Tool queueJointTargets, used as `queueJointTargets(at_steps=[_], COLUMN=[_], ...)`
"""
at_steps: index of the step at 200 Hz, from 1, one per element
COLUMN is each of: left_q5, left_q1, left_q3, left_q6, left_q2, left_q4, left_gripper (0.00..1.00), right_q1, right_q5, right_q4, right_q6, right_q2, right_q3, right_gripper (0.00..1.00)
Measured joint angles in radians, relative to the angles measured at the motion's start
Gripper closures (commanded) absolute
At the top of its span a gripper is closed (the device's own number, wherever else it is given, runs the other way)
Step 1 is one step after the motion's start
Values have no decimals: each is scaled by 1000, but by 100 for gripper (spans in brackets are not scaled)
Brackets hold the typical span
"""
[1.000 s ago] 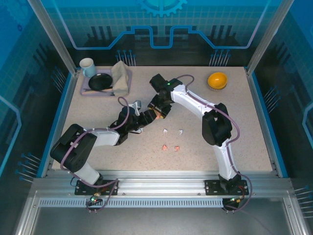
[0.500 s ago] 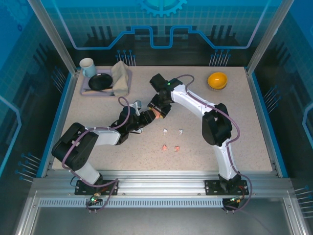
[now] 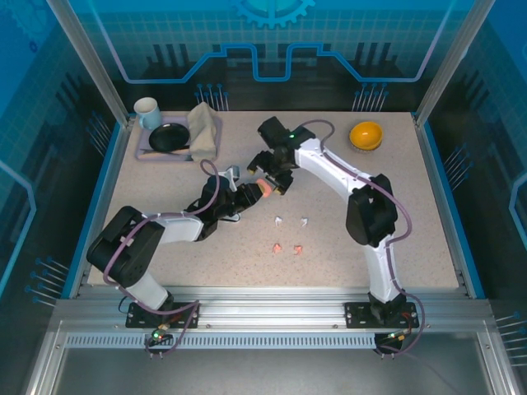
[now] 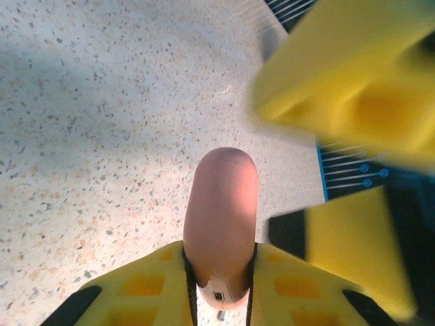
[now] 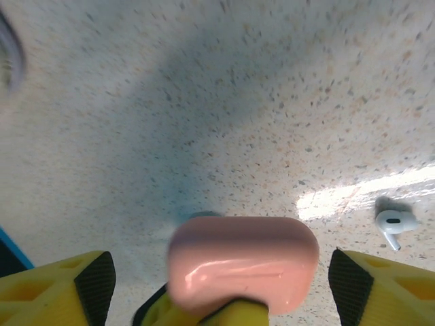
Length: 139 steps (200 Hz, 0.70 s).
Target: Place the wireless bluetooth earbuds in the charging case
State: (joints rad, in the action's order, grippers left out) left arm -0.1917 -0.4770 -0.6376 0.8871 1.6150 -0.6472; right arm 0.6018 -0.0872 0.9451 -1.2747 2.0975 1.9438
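Top external view: both arms reach to the middle of the table (image 3: 403, 239), and their grippers meet there.
Left gripper (image 4: 219, 288): clamped on the salmon-pink charging case (image 4: 221, 210), with a yellow finger pressed to each side of its port end.
Right gripper (image 5: 217, 282): spread wide, one finger out to each side of the case and, from what I can see, neither touching it.
Case lid: shut, the rounded end pointing away from the left wrist.
White earbuds (image 3: 280, 220): two lie loose side by side on the table, nearer the arm bases than the case and apart from it.
Pink earbuds (image 3: 278, 248): two more, also side by side, just in front of the white pair.
Back left corner: a tray (image 3: 142, 153) carrying a mug (image 3: 147, 111), a black dish (image 3: 168, 137) and a folded cloth (image 3: 203, 130).
Back right: an orange bowl (image 3: 366, 134), well apart from everything else.
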Motion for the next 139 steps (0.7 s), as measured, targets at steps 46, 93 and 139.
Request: queueJointTargets(at_steps=[46,93,139], left_q5=[-92,-292,-475], left_q1=[37,201,240], left_q3=[-77,-161,-235], left_q6=[-130,-234,-296], left_q2=[-105,-163,-141], left_q4=[209,339,438], left_gripper=[100,100,100], right_q1=[-141,-201,-203], right_q5=[-25,-194,-420], right_q4=[-223,-557,-756], right_q6=[203,511,650], right_q2=[-272,-457,-462], right_q3=[-299,-661,-724], right_gripper=[15,15,17])
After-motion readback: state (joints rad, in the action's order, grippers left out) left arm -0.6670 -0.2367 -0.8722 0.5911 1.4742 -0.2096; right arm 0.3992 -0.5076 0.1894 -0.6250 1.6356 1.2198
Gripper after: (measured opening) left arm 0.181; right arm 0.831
